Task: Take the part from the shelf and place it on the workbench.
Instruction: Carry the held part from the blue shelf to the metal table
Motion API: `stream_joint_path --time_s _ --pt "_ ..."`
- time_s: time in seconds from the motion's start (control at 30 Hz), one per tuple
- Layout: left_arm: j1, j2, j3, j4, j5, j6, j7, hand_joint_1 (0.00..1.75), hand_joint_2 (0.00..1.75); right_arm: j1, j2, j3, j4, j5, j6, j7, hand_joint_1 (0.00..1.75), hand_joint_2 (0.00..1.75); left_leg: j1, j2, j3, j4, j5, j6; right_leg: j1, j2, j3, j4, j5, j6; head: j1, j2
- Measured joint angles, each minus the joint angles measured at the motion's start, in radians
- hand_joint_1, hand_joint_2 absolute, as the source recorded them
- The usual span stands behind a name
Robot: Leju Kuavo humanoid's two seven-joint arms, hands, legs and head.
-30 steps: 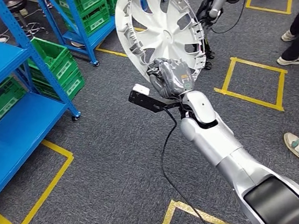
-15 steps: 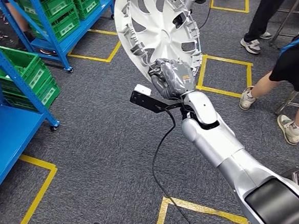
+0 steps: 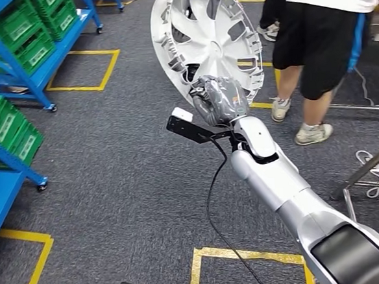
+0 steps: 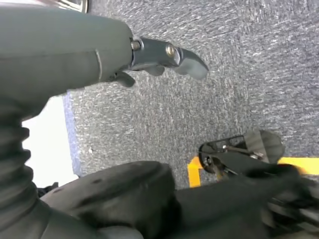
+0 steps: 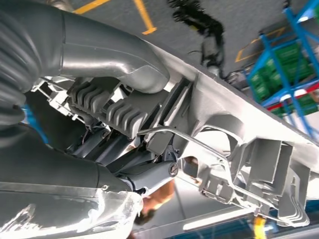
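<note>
the right hand point(image 3: 219, 99) grips the lower rim of a white hubcap point(image 3: 207, 40), holding it upright in the air above the grey carpet point(image 3: 131, 185), inner side toward the robot. the left hand point(image 4: 75, 55) hangs over the carpet with nothing in it, fingers apart. a person in black shorts point(image 3: 318, 42) stands just behind the hubcap. blue shelves point(image 3: 5, 70) with green crates point(image 3: 5, 125) stand off to the left.

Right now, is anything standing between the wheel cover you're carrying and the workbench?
Only the metal legs and frame of a workbench are in view at the right edge, so the full path cannot be judged. The right hand grips the white wheel cover by its rim, and a person in black shorts stands on the carpet directly beyond it, to its right.
</note>
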Motion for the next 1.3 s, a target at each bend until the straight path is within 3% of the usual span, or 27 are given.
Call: stream_joint_path --time_s 0.03,0.07,0.1,0.17,0.23,0.3,0.33,0.4,0.47,0.53,0.57,0.6,0.67,0.73,0.83,0.9,1.0,1.03,1.07,1.13,1.2,1.27,1.3 --pt "0.000 0.000 0.000 0.000 0.000 0.000 0.000 0.00 1.75 0.002 0.000 0.000 0.000 0.000 0.000 0.000 1.75 1.75 0.000 -0.002 -0.018 0.026 0.004 -0.001 0.000 0.012 0.000 0.000 0.000 0.000 0.000 0.000" --pt "0.000 0.000 0.000 0.000 0.000 0.000 0.000 0.00 1.75 0.004 0.000 0.000 0.000 0.000 0.000 0.000 1.75 1.75 0.001 -0.004 -0.018 0.015 0.026 -0.001 -0.001 0.025 0.000 0.000 0.000 0.001 0.000 0.000" --pt "-0.001 0.000 0.000 0.000 0.000 0.000 0.000 0.00 1.75 0.004 0.000 0.000 0.000 0.000 0.000 0.000 1.75 1.75 0.002 -0.009 0.001 -0.031 0.061 -0.001 -0.003 0.038 0.001 0.001 0.001 0.002 0.000 0.000" --pt "-0.002 0.000 0.000 0.000 0.000 0.000 0.000 0.00 1.75 0.002 0.000 0.000 0.000 0.000 0.000 0.000 1.75 1.75 0.012 -0.051 0.059 -0.159 0.125 -0.002 -0.006 0.064 -0.003 0.005 0.003 0.010 -0.001 0.000" --pt "-0.001 0.000 0.000 0.000 0.000 0.000 0.000 0.00 1.75 -0.002 0.000 0.000 0.000 0.000 0.000 0.000 1.75 1.75 0.018 -0.089 0.092 -0.231 0.140 0.001 -0.008 0.086 -0.013 0.008 0.006 0.023 -0.003 0.000" --pt "-0.002 0.000 0.000 0.000 0.001 0.000 0.000 0.00 1.75 -0.002 -0.001 0.000 0.000 0.000 0.000 0.000 1.75 1.75 0.016 -0.080 0.095 -0.240 0.137 0.013 -0.012 0.105 -0.020 0.003 0.014 0.037 -0.005 0.000" --pt "-0.002 0.000 0.000 0.000 0.002 0.000 0.000 0.00 1.75 -0.002 -0.001 -0.001 0.000 0.000 0.002 0.000 1.75 1.75 0.016 -0.069 0.096 -0.243 0.139 0.020 -0.011 0.096 -0.024 0.005 0.012 0.043 -0.005 0.000" --pt "-0.003 0.000 0.000 0.000 0.006 0.000 -0.002 0.00 1.75 -0.005 0.001 0.000 0.000 0.002 0.005 -0.001 1.75 1.75 0.016 -0.046 0.099 -0.246 0.143 0.034 -0.007 0.041 -0.053 0.059 -0.020 0.052 0.005 0.000" --pt "0.000 0.002 0.001 0.000 0.010 -0.001 -0.003 0.00 1.75 -0.009 0.009 0.003 0.002 0.006 0.008 -0.001 1.75 1.75 0.012 -0.022 0.100 -0.246 0.141 0.041 -0.005 -0.016 -0.112 0.185 -0.082 0.056 0.014 0.000" --pt "0.003 0.005 0.001 0.000 0.011 -0.002 -0.003 0.00 1.75 -0.011 0.020 0.005 0.006 0.009 0.009 -0.001 1.75 1.75 0.009 0.003 0.102 -0.246 0.139 0.042 -0.007 -0.031 -0.155 0.278 -0.110 0.058 0.014 0.000" --pt "0.004 0.006 0.001 0.000 0.011 -0.002 -0.003 0.00 1.75 -0.012 0.025 0.007 0.009 0.010 0.010 -0.001 1.75 1.75 0.009 0.014 0.104 -0.245 0.137 0.042 -0.008 -0.034 -0.150 0.273 -0.100 0.058 0.014 0.000" --pt "0.004 0.006 0.001 0.000 0.011 -0.003 -0.003 0.00 1.75 -0.013 0.030 0.008 0.012 0.012 0.010 0.000 1.75 1.75 0.009 0.024 0.108 -0.245 0.134 0.040 -0.008 -0.039 -0.124 0.230 -0.074 0.057 0.014 0.000" --pt "0.003 0.006 0.001 0.000 0.011 -0.003 -0.003 0.00 1.75 -0.015 0.040 0.010 0.018 0.014 0.010 0.001 1.75 1.75 0.005 0.042 0.116 -0.245 0.127 0.032 -0.003 -0.071 -0.046 0.097 -0.025 0.052 0.014 0.000" --pt "0.003 0.008 0.001 0.000 0.011 -0.003 -0.003 0.00 1.75 -0.019 0.051 0.011 0.023 0.015 0.010 0.001 1.75 1.75 -0.001 0.057 0.120 -0.244 0.121 0.022 0.004 -0.092 -0.004 0.023 -0.011 0.043 0.013 0.000" --pt "0.002 0.009 0.001 0.000 0.010 -0.003 -0.003 0.00 1.75 -0.022 0.058 0.012 0.029 0.015 0.009 0.000 1.75 1.75 -0.001 0.076 0.127 -0.249 0.116 0.007 0.006 -0.064 -0.005 0.013 -0.010 0.023 0.011 0.000" --pt "0.001 0.009 0.001 0.000 0.010 -0.003 -0.003 0.00 1.75 -0.024 0.061 0.012 0.032 0.014 0.009 0.000 1.75 1.75 0.002 0.052 0.111 -0.211 0.086 -0.001 0.001 -0.044 -0.001 0.007 -0.006 0.010 0.007 0.000" --pt "0.003 0.009 0.002 0.000 0.011 -0.003 -0.004 0.00 1.75 -0.025 0.069 0.012 0.038 0.014 0.010 -0.001 1.75 1.75 0.002 0.004 0.014 -0.030 0.009 -0.005 -0.002 -0.011 -0.001 0.003 -0.003 0.001 0.001 0.000" --pt "0.003 0.009 0.003 0.000 0.011 -0.003 -0.004 0.00 1.75 -0.025 0.071 0.012 0.040 0.014 0.011 -0.001 1.75 1.75 0.003 0.001 -0.012 0.012 0.003 -0.006 -0.003 0.001 0.000 0.003 -0.003 0.000 0.000 0.000" --pt "0.003 0.009 0.003 0.000 0.012 -0.003 -0.004 0.00 1.75 -0.025 0.072 0.012 0.043 0.014 0.011 -0.001 1.75 1.75 0.003 -0.001 -0.023 0.021 0.016 -0.006 -0.003 0.013 0.000 0.004 -0.003 0.001 0.000 0.000" --pt "0.002 0.010 0.003 0.000 0.012 -0.002 -0.004 0.00 1.75 -0.025 0.075 0.012 0.047 0.014 0.011 -0.001 1.75 1.75 0.008 -0.013 0.008 -0.059 0.082 -0.008 -0.007 0.039 0.001 0.005 -0.002 0.005 0.000 0.000" --pt "0.002 0.011 0.003 0.000 0.012 -0.002 -0.004 0.00 1.75 -0.029 0.081 0.012 0.048 0.014 0.011 -0.001 1.75 1.75 0.018 -0.056 0.063 -0.179 0.134 -0.011 -0.010 0.066 -0.006 0.011 -0.001 0.017 -0.001 0.000" --pt "0.003 0.011 0.003 0.000 0.012 -0.002 -0.004 0.00 1.75 -0.034 0.086 0.013 0.049 0.015 0.010 -0.001 1.75 1.75 0.022 -0.082 0.087 -0.232 0.141 -0.006 -0.012 0.088 -0.016 0.013 0.003 0.031 -0.003 0.000" --pt "0.002 0.012 0.004 0.000 0.012 -0.002 -0.004 0.00 1.75 -0.035 0.087 0.012 0.050 0.015 0.010 -0.001 1.75 1.75 0.021 -0.076 0.089 -0.237 0.139 0.001 -0.014 0.098 -0.020 0.011 0.006 0.038 -0.004 0.000"
